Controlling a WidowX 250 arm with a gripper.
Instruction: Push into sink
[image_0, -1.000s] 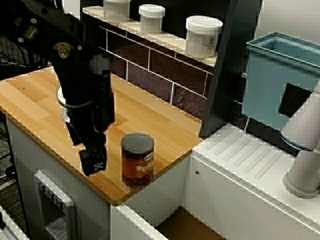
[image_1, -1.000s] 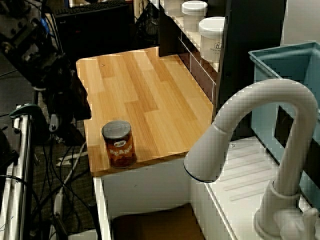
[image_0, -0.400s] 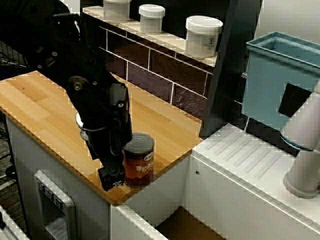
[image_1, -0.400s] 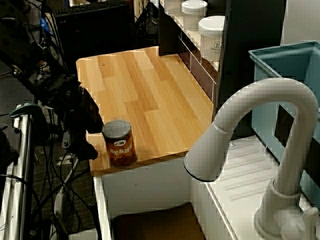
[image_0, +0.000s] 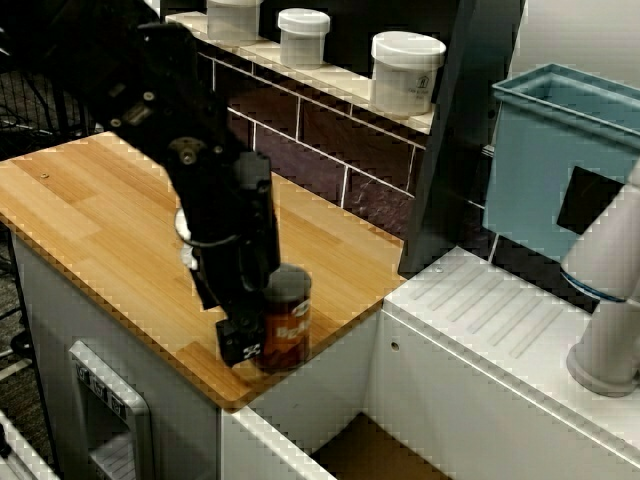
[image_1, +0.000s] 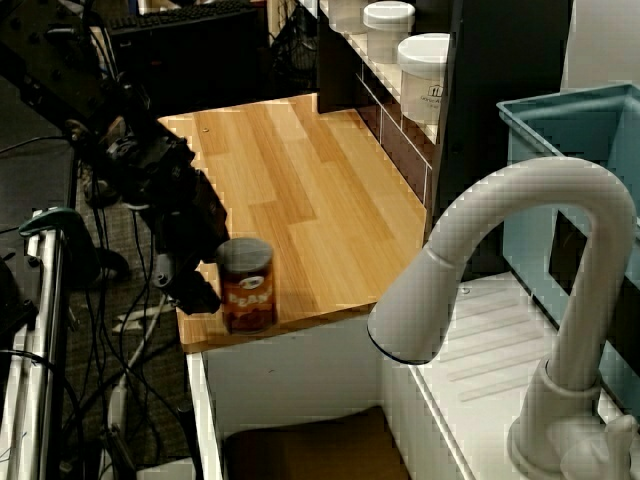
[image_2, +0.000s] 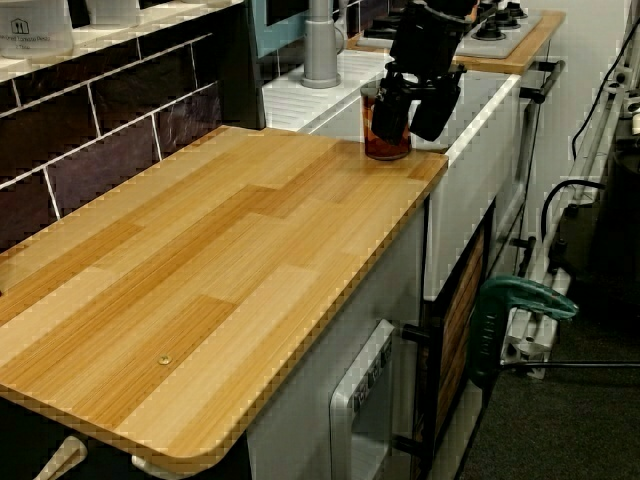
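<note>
A brown bean can (image_0: 290, 322) with a grey lid stands upright near the corner of the wooden counter (image_0: 90, 225), close to the edge above the sink. In the view past the faucet, the can (image_1: 248, 286) is beside my black gripper (image_1: 196, 294). My gripper (image_0: 243, 345) sits low against the can's side that faces away from the sink. In the view along the counter my gripper (image_2: 414, 112) is open, one finger in front of the can (image_2: 380, 138) and the other beside it. The sink (image_0: 372, 452) shows its brown floor below the counter edge, as does the sink (image_1: 300, 448).
Three white jars (image_0: 406, 72) stand on the shelf above the dark tiles. A light-blue bin (image_0: 560, 160) and a white faucet (image_1: 520, 250) are beyond the ribbed draining board (image_0: 500, 320). A green clamp (image_2: 510, 310) and cables lie off the counter's front.
My gripper swung in from the left and down to the can's side. The can has shifted slightly along the sink edge.
</note>
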